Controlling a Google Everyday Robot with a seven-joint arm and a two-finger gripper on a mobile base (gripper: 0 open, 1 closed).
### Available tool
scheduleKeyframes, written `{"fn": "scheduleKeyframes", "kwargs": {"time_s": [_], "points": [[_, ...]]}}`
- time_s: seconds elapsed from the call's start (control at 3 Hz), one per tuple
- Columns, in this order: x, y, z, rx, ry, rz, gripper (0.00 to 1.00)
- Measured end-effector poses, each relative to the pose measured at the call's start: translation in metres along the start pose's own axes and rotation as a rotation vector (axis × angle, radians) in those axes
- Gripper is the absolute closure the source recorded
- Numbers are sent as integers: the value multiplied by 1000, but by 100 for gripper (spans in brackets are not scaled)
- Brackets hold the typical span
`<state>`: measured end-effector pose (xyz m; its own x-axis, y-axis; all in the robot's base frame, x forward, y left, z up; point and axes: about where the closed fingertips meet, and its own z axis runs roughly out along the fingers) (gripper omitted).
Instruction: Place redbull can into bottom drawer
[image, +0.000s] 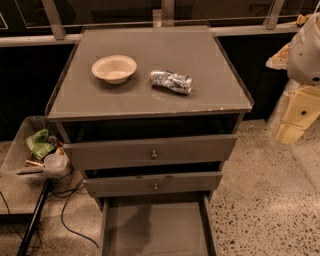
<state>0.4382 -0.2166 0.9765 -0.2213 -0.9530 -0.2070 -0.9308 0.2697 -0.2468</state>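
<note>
Redbull can (171, 81) lies on its side on the cabinet top (150, 102), right of bowl (114, 68). Bottom drawer (155, 229) is pulled open. Gripper (296, 120) hangs far right, off the cabinet; it is open.

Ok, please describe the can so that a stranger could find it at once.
On the top of the grey three-drawer cabinet, just right of the cream bowl, lies the redbull can. It is the only shiny silver thing there, lying on its side. The hand hangs off the cabinet's right side.
</note>
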Motion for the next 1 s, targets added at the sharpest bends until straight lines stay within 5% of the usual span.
{"fn": "scheduleKeyframes", "kwargs": {"time_s": [0.33, 0.67, 1.0], "points": [[0, 0, 0, 0, 0, 0, 0], [-18, -18, 5, 23, 10, -46, 0], [-49, -52, 17, 21, -47, -99, 0]]}}
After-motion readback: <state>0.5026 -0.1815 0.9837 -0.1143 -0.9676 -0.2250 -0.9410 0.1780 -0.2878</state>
